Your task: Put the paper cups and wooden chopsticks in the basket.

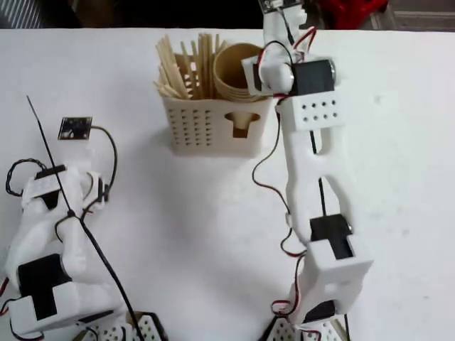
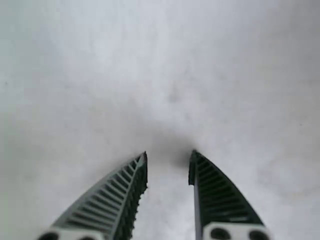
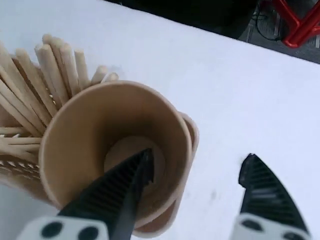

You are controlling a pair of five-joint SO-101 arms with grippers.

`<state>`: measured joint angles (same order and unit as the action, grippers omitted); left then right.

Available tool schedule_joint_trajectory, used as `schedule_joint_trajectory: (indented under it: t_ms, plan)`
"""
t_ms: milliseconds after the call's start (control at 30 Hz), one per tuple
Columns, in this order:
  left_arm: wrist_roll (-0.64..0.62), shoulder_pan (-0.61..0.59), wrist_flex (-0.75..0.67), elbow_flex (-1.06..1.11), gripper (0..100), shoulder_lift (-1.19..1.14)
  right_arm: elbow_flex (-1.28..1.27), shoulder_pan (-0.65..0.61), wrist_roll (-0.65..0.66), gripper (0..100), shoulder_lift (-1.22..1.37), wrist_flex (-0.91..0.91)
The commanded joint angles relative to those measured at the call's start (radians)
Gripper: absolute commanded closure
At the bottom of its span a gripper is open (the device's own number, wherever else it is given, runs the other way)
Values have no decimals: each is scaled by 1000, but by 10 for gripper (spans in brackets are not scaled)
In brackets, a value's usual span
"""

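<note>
The right gripper (image 3: 199,155) hangs open over the far end of the table. One dark ribbed finger (image 3: 125,185) dips inside the mouth of the paper cups (image 3: 100,125), and the other stands outside the rim over bare white tabletop. The wall of the top cup sits in the gap between the two, and neither finger is pressed against it. The cups are nested together and stand upright in the right-hand part of the white perforated basket (image 1: 213,128). Beside them, in the left-hand part of the same basket, the wooden chopsticks (image 1: 188,67) stand on end and fan outward, touching the cups' side. From above, the right arm (image 1: 313,177) stretches straight up the table (image 1: 199,234) to the basket's right corner. The left gripper (image 2: 167,157), well apart at the near left, points down at plain tabletop, its jaws parted around nothing.
</note>
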<state>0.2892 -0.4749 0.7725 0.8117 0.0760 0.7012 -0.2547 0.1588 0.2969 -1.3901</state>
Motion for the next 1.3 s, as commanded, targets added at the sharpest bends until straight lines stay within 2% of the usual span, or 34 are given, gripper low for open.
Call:
schedule_joint_trajectory:
  t_ms: [0, 200, 233, 367, 533, 867, 1067, 1267]
  plan:
    - [11, 13, -15, -6, 849, -1, 6, -1, 0, 745, 31, 19]
    - [11, 13, -15, -6, 849, -1, 3, 10, -2, 976, 140, 16]
    - [11, 13, -15, -6, 849, -1, 3, 12, 2, 991, 154, 16]
    - [11, 13, -15, -8, 849, -2, 28, 2, 3, 981, 170, -73]
    - [11, 13, -15, -9, 849, -2, 118, -47, -37, 982, 163, -329]
    - [11, 13, -15, -9, 849, -2, -25, -177, -173, 984, 8, -335]
    - [11, 13, -15, -9, 849, -2, -166, -216, -150, 984, -136, -332]
    - [11, 13, -9, -32, 845, -4, -178, -223, -138, 984, -151, -329]
